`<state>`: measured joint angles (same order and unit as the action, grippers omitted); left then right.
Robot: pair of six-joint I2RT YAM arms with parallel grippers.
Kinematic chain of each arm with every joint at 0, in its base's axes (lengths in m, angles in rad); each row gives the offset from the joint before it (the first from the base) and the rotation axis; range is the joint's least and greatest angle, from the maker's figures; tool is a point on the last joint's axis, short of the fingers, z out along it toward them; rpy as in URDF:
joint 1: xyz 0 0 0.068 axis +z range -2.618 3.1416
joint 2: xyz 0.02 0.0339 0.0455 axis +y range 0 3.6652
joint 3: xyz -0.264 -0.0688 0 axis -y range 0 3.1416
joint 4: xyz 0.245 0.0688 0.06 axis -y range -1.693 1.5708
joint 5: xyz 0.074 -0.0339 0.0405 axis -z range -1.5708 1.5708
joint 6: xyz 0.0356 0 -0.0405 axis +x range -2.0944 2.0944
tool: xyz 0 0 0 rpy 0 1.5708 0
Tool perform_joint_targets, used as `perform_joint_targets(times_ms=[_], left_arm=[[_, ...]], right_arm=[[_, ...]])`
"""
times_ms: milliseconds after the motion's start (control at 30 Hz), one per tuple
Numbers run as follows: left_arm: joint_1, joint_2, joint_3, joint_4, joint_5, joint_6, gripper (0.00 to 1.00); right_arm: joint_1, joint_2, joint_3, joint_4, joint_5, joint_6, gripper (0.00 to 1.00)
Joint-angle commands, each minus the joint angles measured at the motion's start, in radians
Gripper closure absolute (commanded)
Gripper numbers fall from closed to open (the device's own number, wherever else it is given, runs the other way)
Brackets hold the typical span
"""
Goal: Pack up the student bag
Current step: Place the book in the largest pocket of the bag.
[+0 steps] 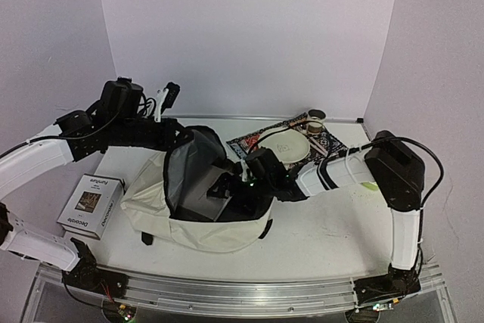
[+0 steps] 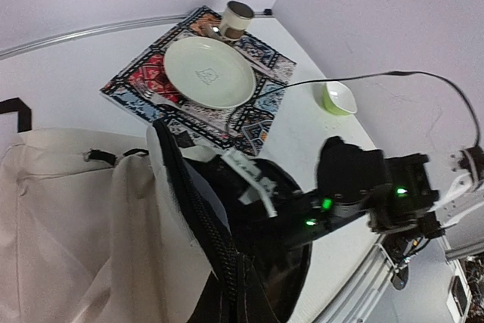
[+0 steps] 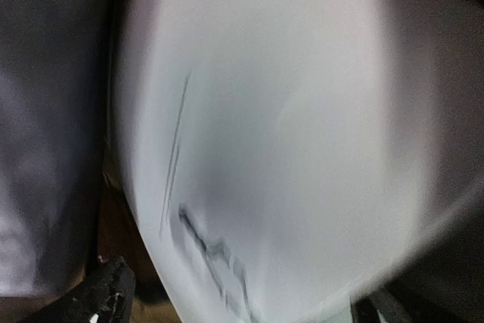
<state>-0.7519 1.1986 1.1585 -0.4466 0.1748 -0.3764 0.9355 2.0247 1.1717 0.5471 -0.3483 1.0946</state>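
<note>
1. Lying left of centre on the table (image 1: 325, 225), the student bag (image 1: 219, 236) had its mouth turned up toward the right arm. Its black-zippered flap (image 1: 189, 158) was propped upright, apparently to keep the opening wide for loading.
2. The left arm (image 1: 128, 132) reached in from the left with its forearm roughly level and its tip at the raised flap. The left fingers could not be made out against the fabric, but they were together. As nothing else held the flap up, they were judged to be pinching its rim.
3. The right arm (image 1: 340, 173) stood up from its base, bent sharply at the elbow and stretched leftward low over the table, with its wrist dipped into the bag's mouth.
4. The right fingers (image 3: 106, 296) stood wide apart at the bottom corners of the wrist view. A blurred white surface (image 3: 287, 134) with dark marks filled the space ahead, and whether it touched them could not be told. This read as the release of an item inside the bag.
5. A flat grey item (image 1: 210, 203) lay in the bag.
6. A white box (image 1: 91, 203) sat just beside the bag's left side. The plate (image 2: 209, 72) on its patterned mat (image 2: 144, 85) lay close beside the opening; the cup (image 2: 238, 19) and the green bowl (image 2: 338, 97) were farther off.
</note>
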Motion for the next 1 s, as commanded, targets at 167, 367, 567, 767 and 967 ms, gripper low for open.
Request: perform_joint_targets(times_ms=[167, 367, 567, 767, 967], left_arm=[[0.022, -0.019, -0.067, -0.094, -0.322, -0.012, 1.0], [0.115, -0.007, -0.193, -0.103, -0.384, -0.08, 0.98], [0.161, 0.012, -0.252, -0.11, -0.386, -0.096, 0.7], [0.171, -0.023, -0.219, -0.137, -0.4, -0.109, 0.41], [0.173, -0.021, -0.141, -0.139, -0.294, -0.099, 0.29]], right_arm=[[0.032, -0.218, -0.051, -0.286, 0.049, -0.236, 0.02], [0.034, -0.31, -0.08, -0.355, 0.087, -0.326, 0.02], [0.033, -0.417, -0.065, -0.385, 0.015, -0.478, 0.02], [0.032, -0.535, -0.04, -0.458, 0.012, -0.604, 0.02], [0.029, -0.492, -0.004, -0.462, 0.019, -0.63, 0.02]])
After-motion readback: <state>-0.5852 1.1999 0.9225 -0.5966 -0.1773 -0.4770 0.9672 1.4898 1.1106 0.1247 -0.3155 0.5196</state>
